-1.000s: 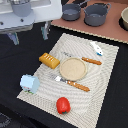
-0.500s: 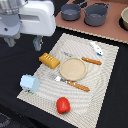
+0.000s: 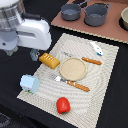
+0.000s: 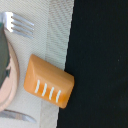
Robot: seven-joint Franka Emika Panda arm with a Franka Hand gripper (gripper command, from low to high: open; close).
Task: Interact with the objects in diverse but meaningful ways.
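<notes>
All positions below are referenced to the tan plate (image 3: 73, 68) at the centre of the striped placemat (image 3: 100, 95), working from the exterior view's left to its right.

The white arm housing (image 3: 22, 31) occupies the area far toward the exterior view's left of the plate, above the mat's edge. The gripper (image 3: 34, 54) projects below the housing as a dark part; its fingers are visible in the exterior view, well apart.

The small white carton with blue-green print (image 3: 30, 83) stands on the mat, well apart from the plate on that same side and nearer the camera.

The golden-yellow bread loaf (image 3: 49, 60) lies just beside the plate on that side, close under the gripper. The wrist view shows the loaf (image 4: 49, 85) with four white score marks, lying at the mat's border where the black table (image 4: 100, 65) begins, with a fork head (image 4: 20, 25) nearby.

The red tomato (image 3: 63, 105) rests on the mat nearer the camera than the plate, apart from it.

An orange-handled utensil (image 3: 76, 85) lies along the plate's near rim; a second (image 3: 91, 61) lies just beyond the plate toward the exterior view's right.

The white-and-blue tube-like piece (image 3: 96, 48) lies farther that way, near the mat's far edge.

Two grey pots (image 3: 96, 14) stand on a brown board, well behind the plate.
</notes>
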